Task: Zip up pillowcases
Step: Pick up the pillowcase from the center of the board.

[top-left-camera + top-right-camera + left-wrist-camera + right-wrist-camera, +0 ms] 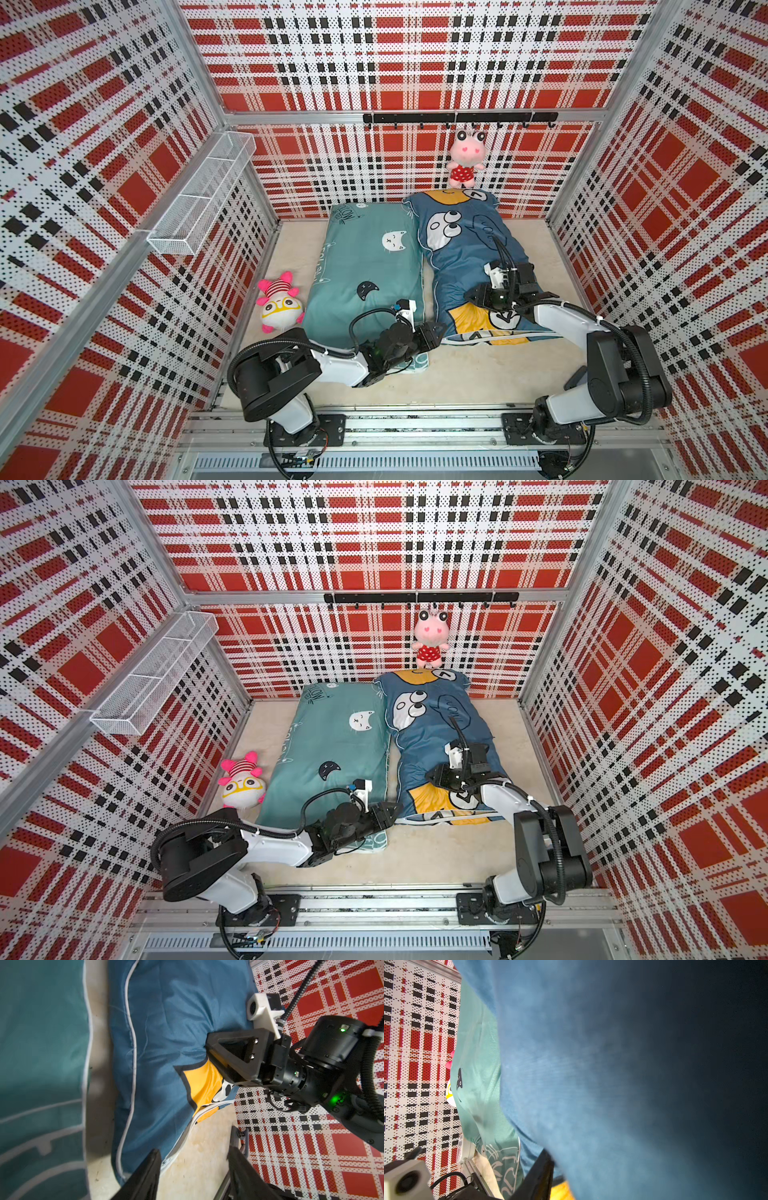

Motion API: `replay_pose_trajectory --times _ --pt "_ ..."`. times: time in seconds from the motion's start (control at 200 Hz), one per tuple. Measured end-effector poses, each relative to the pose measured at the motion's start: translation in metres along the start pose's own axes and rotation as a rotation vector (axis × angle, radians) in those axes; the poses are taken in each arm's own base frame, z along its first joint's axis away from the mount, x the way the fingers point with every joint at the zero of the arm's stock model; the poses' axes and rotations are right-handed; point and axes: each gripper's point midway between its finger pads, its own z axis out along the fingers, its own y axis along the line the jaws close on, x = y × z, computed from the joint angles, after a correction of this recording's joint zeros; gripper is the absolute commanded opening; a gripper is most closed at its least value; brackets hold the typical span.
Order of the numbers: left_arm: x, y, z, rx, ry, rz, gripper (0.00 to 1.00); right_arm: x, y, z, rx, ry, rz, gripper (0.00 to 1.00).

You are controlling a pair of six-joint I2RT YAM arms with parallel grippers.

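Left fingers point(145, 1176) sit half-spread and empty at the near corner of blue pillowcase point(461, 249); teal pillowcase point(365, 266) lies alongside on bench point(478, 374). Right fingers point(212, 1045) dig into blue fabric, can't tell grip. Likely soft, slick, light: pinch piped near hem, tension it before zipping.

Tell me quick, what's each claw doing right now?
Left gripper: open, holding nothing.
Right gripper: closed, pinching the blue pillow.

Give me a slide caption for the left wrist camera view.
Right gripper presses into the blue pillowcase at its yellow patch, teal pillowcase alongside.
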Motion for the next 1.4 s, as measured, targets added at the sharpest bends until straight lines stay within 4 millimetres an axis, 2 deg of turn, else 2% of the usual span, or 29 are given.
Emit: replay_pose_trajectory --times 0.241,0.341,0.546,0.672,0.972,1.198,1.403 --pt "0.016 0.024 0.001 -0.026 0.005 -0.148 0.48 -0.001 -0.001 -0.001 -0.008 0.0 0.003 0.42" --pt "0.02 0.03 0.004 -0.032 -0.002 -0.191 0.51 -0.001 -0.001 -0.002 -0.008 -0.001 0.002 0.42" --pt "0.025 0.037 0.008 -0.032 -0.014 -0.263 0.69 -0.002 -0.002 -0.002 -0.009 -0.001 -0.002 0.42" --pt "0.032 0.04 0.005 -0.036 -0.015 -0.293 0.69 -0.002 -0.002 -0.002 -0.01 -0.001 -0.006 0.41" --pt "0.033 0.059 0.008 -0.066 -0.058 -0.339 0.58 -0.003 -0.003 -0.005 -0.011 -0.005 -0.009 0.42" --pt "0.031 0.059 0.018 -0.054 -0.074 -0.355 0.53 -0.003 -0.001 -0.007 -0.013 -0.007 -0.01 0.42" --pt "0.022 0.056 0.023 -0.033 -0.098 -0.366 0.35 -0.002 -0.002 -0.006 -0.014 -0.005 -0.011 0.42"
